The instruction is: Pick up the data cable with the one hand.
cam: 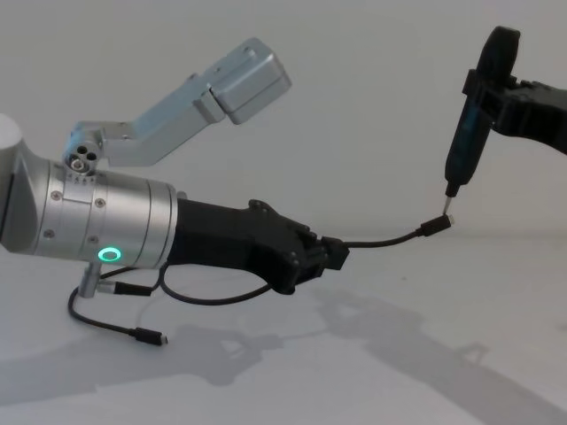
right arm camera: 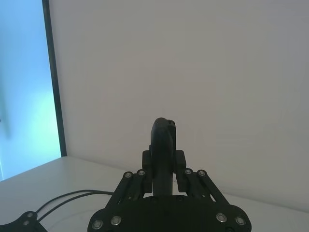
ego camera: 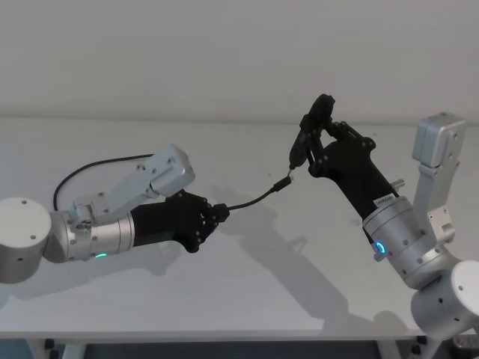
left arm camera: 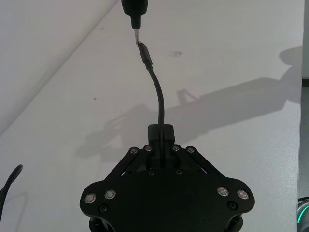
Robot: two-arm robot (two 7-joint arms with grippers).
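The data cable [ego camera: 251,200] is a thin black cord, and my left gripper [ego camera: 218,213] is shut on it well above the table. A short stretch juts out of the closed fingers [left arm camera: 161,133] and ends in a small plug [ego camera: 282,184] held in the air. The rest loops back under and behind the left arm, and its other plug [cam: 151,337] lies on the table. My right gripper [ego camera: 323,134] is shut on a slim dark tool [cam: 465,133]. The tool's pointed tip [left arm camera: 136,35] hangs right at the raised plug [cam: 434,226].
The white table [ego camera: 299,284] runs from a plain wall at the back to a front edge near my body. Arm shadows fall across its middle. The cable's slack [ego camera: 82,172] curves along the table's left side behind the left arm.
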